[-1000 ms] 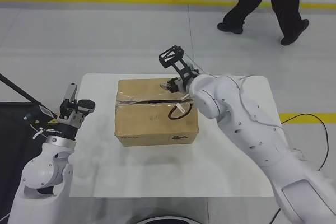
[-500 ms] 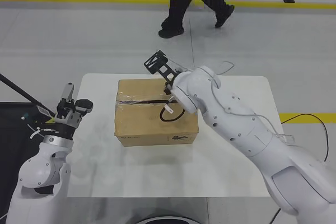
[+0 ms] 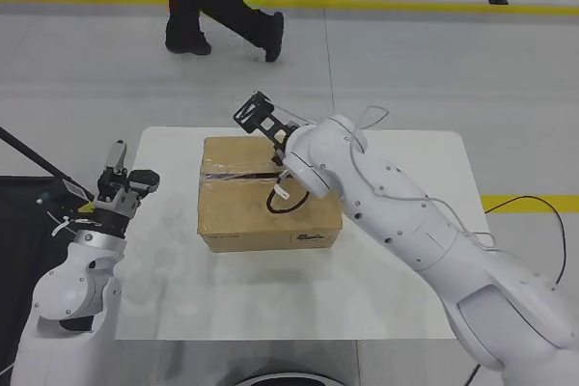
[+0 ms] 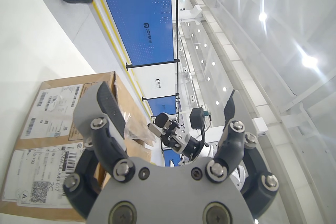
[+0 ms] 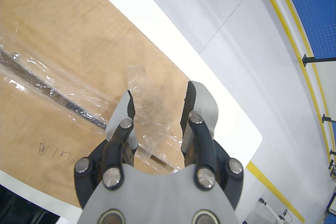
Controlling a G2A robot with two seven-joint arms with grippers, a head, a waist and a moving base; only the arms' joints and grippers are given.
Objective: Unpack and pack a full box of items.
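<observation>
A taped cardboard box point(image 3: 268, 198) stands shut in the middle of the white table point(image 3: 396, 289). My right arm point(image 3: 318, 159) leans over the box's far edge. In the right wrist view my right gripper point(image 5: 160, 93) hangs open just above the box top point(image 5: 65, 33), near its corner. A loose, crumpled strip of clear tape point(image 5: 147, 107) sticks up between its fingers, and more tape point(image 5: 52, 83) runs along the lid seam. My left gripper point(image 3: 125, 180) is at the table's left edge, open and holding nothing point(image 4: 168, 89). It faces the box's labelled side point(image 4: 50, 130).
A black cable loop point(image 3: 285, 198) from the right arm hangs over the box top. A black cloth-like area point(image 3: 10, 241) and a dark rod point(image 3: 24, 150) lie off the table's left side. Bare table surface lies in front of and to the right of the box.
My right arm has swung leftward along the box's far edge, its wrist now nearer the middle of the box. The left arm has stayed put.
</observation>
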